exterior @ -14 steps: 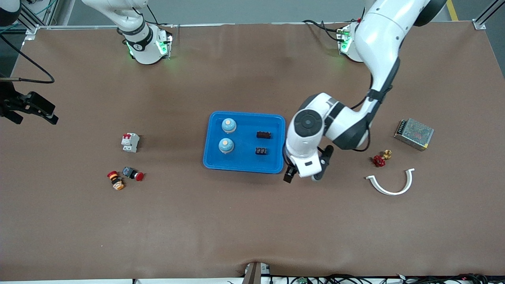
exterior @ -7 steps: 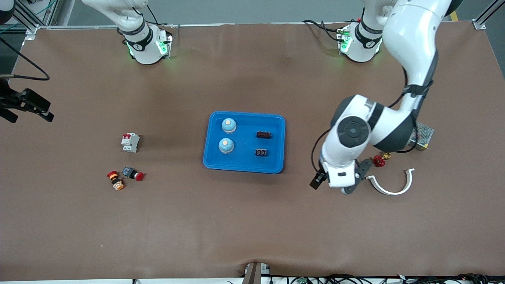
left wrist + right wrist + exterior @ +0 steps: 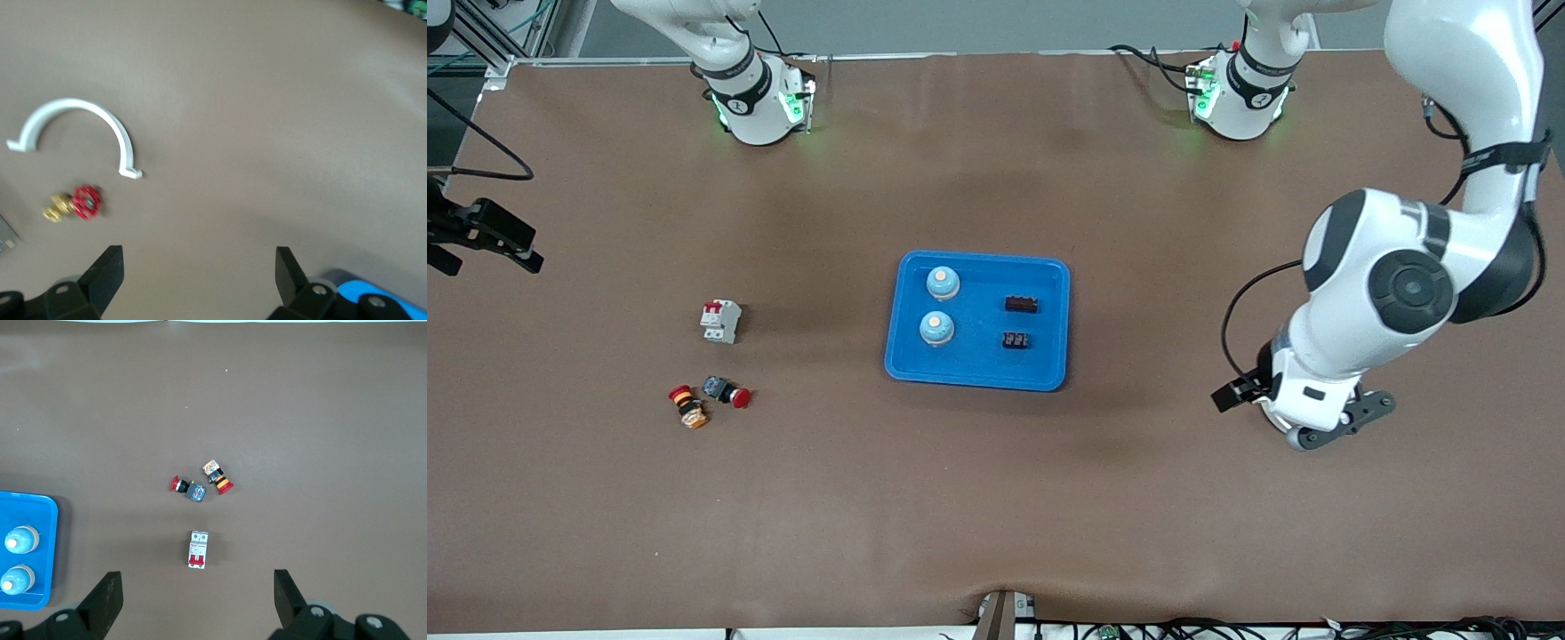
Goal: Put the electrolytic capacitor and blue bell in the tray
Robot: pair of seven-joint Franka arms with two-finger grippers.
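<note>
**Blue tray at the table's middle, both grippers open and empty**

The tray [image 3: 977, 321], glossy blue plastic with rounded corners and a raised rim, holds two domed blue bells [image 3: 939, 306] and two small dark ribbed blocks [image 3: 1018, 322]. The left gripper [image 3: 1303, 418] hangs spread over bare mat toward the left arm's end. Only its wrist view shows the white curved clamp [image 3: 75, 133] and red-handled brass valve [image 3: 73, 204]. The right gripper [image 3: 197, 600], fingers apart, is high over a white breaker [image 3: 197, 549] and two push-buttons [image 3: 202, 483]. A matte brown mat [image 3: 996, 498] covers the table.
</note>
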